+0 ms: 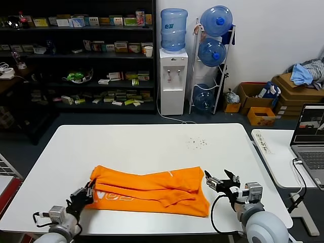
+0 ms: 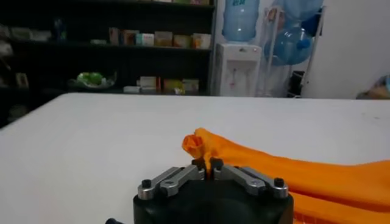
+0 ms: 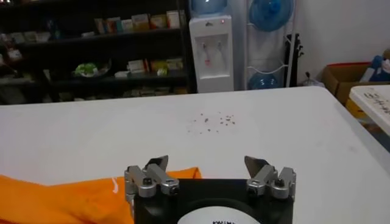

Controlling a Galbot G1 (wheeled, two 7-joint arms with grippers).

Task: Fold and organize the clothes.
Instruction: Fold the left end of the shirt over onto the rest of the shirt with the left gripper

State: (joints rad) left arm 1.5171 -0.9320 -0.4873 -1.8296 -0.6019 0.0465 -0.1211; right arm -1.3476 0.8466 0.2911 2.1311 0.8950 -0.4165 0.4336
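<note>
Broad white rectangular desk (image 1: 152, 147), a few dark specks toward its far side. Bright orange soft-fabric T-shirt (image 1: 152, 190) lies bunched in a folded strip across the near half of the desk, white lettering showing near its left end. Left gripper (image 1: 81, 196) at that left end, jaws clamped on an orange fold. Right gripper (image 1: 218, 183) just beside the shirt's right edge, jaws apart, holding nothing

Shirt (image 1: 152, 190): soft orange cloth, matt, creased and bunched in folds. Table (image 1: 142, 142): smooth white top with a faint sheen, marked by a patch of dark specks (image 3: 213, 119). Left gripper (image 2: 208, 168): bare grey metal links with dark screws on a black, slightly glossy housing. Right gripper (image 3: 209, 165): same metal links; dark, matt fingertips. Boxes (image 1: 298, 91): plain brown cardboard.
</note>
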